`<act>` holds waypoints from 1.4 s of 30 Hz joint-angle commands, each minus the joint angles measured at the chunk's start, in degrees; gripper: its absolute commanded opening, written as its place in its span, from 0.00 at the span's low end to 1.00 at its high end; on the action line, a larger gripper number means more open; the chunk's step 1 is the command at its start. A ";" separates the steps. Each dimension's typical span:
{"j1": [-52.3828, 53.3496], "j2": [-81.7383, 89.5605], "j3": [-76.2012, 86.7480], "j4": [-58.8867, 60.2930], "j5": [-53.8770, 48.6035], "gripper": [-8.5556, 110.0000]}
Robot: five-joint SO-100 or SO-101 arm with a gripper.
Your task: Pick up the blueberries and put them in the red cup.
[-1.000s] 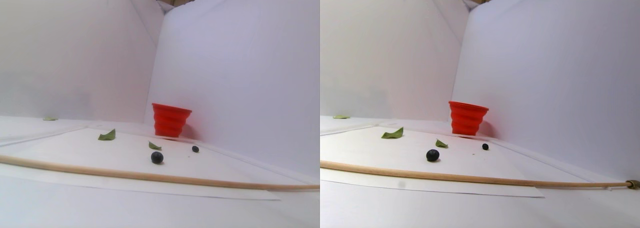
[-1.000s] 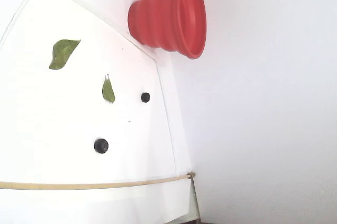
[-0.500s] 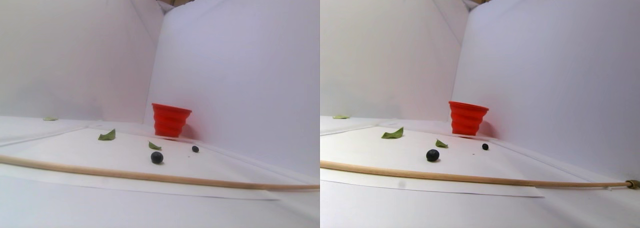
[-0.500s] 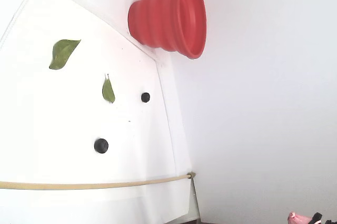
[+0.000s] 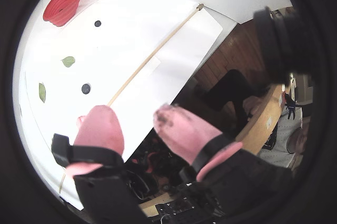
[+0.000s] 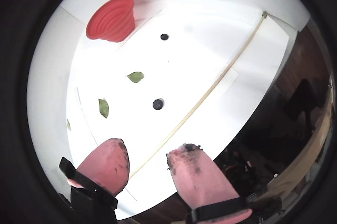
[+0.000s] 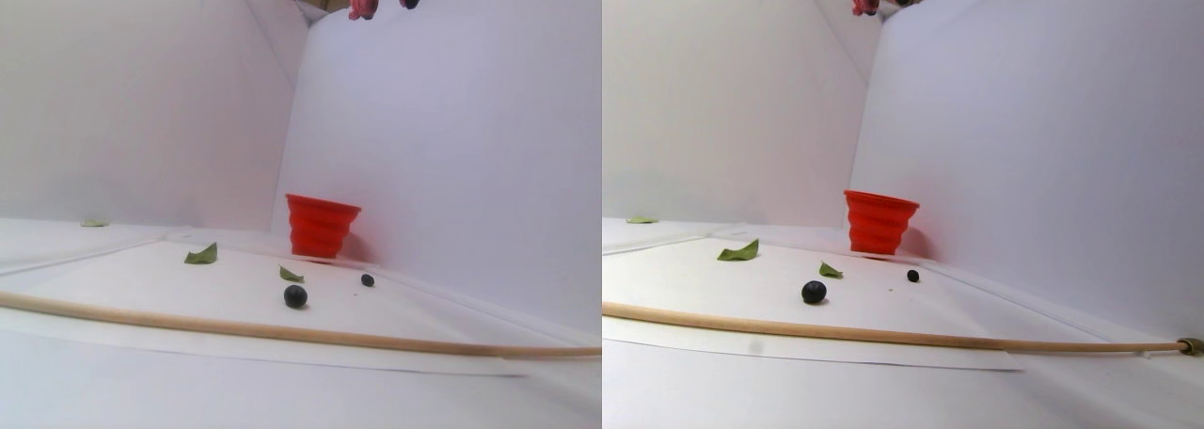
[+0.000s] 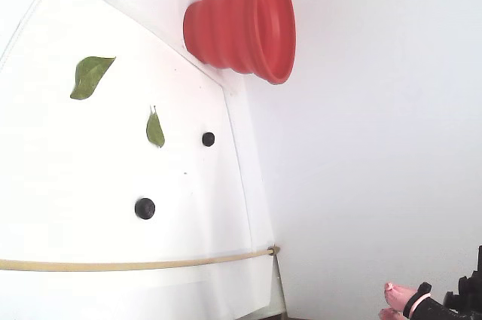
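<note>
1. Blueberries: the larger blueberry [image 6: 158, 104] lies loose on the white sheet [image 6: 200, 50], just on the cup's side of the thin wooden stick [image 6: 221, 79]. The smaller blueberry [image 6: 164, 37] sits farther on, near the red cup [image 6: 110, 19] but not touching it.
2. My gripper [image 6: 149, 163] hangs high above the near edge of the sheet, well apart from both berries. Its pink fingers [image 6: 108, 163] are spread with nothing between them.
3. I judge the berries light, round and quick to roll, with soft skin that a hard squeeze could burst. I would close across the widest part of the larger one, coming straight down, with gentle pressure.
4. The cup stands upright by the white wall with its wide rim open. It looks flexible, so I should drop from above and not nudge it.
5. Two green leaves [image 6: 135, 76] lie between the berries and off to the side. They are not mine to take.
6. Fisheye bending makes true spacing hard to read. The fixed view shows only my fingertips and part of the gripper at its lower right corner, and the stereo pair shows only my fingertips at the top.
</note>
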 commanded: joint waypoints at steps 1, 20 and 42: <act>0.44 -0.88 -0.79 -3.69 -1.49 0.20; -2.90 -4.83 8.09 -15.47 -6.59 0.21; -4.57 -19.86 9.23 -28.04 -9.67 0.22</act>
